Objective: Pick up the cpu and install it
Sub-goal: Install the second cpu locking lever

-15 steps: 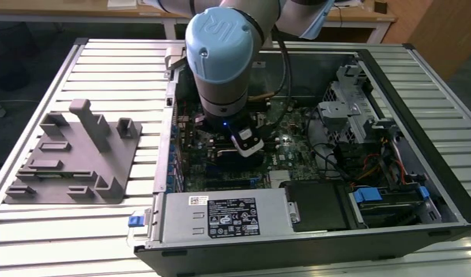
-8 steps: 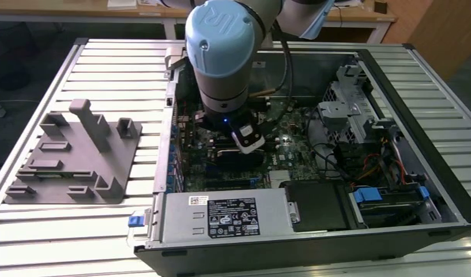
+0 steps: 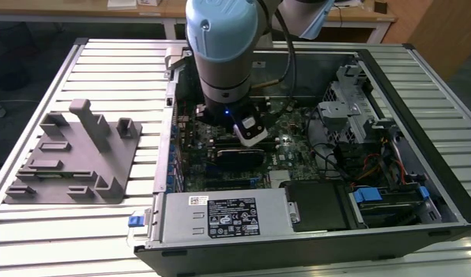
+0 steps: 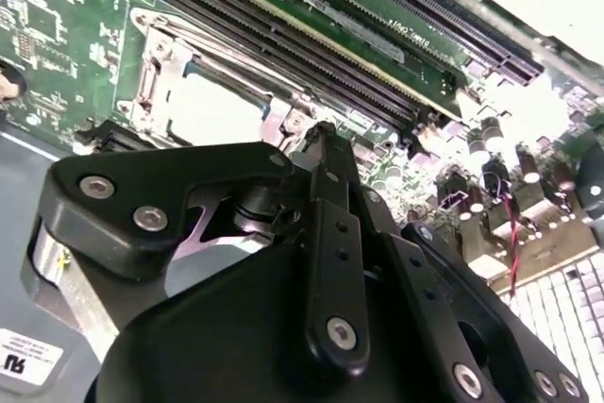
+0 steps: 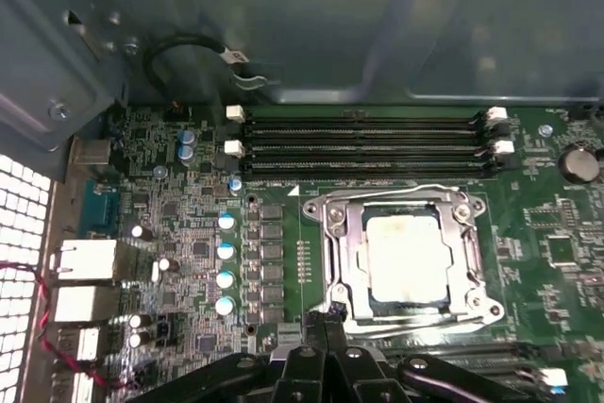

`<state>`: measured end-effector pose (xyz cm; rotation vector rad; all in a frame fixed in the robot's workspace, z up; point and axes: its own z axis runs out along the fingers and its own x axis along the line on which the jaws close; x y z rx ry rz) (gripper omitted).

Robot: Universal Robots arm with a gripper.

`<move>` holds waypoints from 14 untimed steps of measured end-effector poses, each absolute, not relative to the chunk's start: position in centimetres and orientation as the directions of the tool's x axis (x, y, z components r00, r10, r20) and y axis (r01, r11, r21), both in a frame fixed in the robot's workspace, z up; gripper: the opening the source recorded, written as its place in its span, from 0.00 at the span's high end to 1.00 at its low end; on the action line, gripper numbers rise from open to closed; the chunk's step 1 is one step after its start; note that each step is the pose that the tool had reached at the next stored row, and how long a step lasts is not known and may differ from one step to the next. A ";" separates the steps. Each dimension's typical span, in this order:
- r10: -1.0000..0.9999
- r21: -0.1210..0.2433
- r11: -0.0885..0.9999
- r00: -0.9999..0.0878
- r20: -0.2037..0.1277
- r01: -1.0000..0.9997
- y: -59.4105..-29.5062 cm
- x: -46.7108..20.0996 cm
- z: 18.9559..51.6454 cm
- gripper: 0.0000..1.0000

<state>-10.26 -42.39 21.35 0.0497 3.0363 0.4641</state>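
The cpu (image 5: 408, 252) lies flat in the motherboard's socket, a pale shiny square ringed by the silver metal socket frame (image 5: 332, 233). In the second wrist view the cpu (image 4: 212, 109) is a bright square just beyond my fingertips. My gripper (image 5: 326, 313) is shut, its black fingers pressed together with nothing between them. It hovers beside one edge of the socket and is not touching the chip. My gripper's tip (image 4: 319, 134) sits above the board next to the socket. In the exterior view the blue-grey arm (image 3: 223, 69) reaches straight down into the open computer case (image 3: 451, 190).
Empty black memory slots (image 5: 363, 143) run alongside the socket. Capacitors (image 5: 225, 261) and rear ports (image 5: 90, 261) sit on its other side. The power supply (image 3: 228, 216) and drive cage (image 3: 347, 109) crowd the case. A grey fixture (image 3: 74, 156) rests on the slatted table at the exterior view's left.
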 end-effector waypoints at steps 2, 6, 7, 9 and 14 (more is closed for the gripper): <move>0.044 0.283 0.959 -0.997 -0.064 0.024 -42.4 -10.1 21.6 0.89; 0.050 0.252 0.967 -0.997 -0.066 0.032 -42.3 -9.6 21.8 0.89; 0.050 0.248 0.968 -0.997 -0.066 0.032 -42.2 -9.4 21.8 0.89; 0.051 0.243 0.969 -0.997 -0.066 0.033 -42.0 -9.1 21.8 0.89; 0.050 0.232 0.972 -0.997 -0.067 0.033 -41.3 -8.3 21.8 0.89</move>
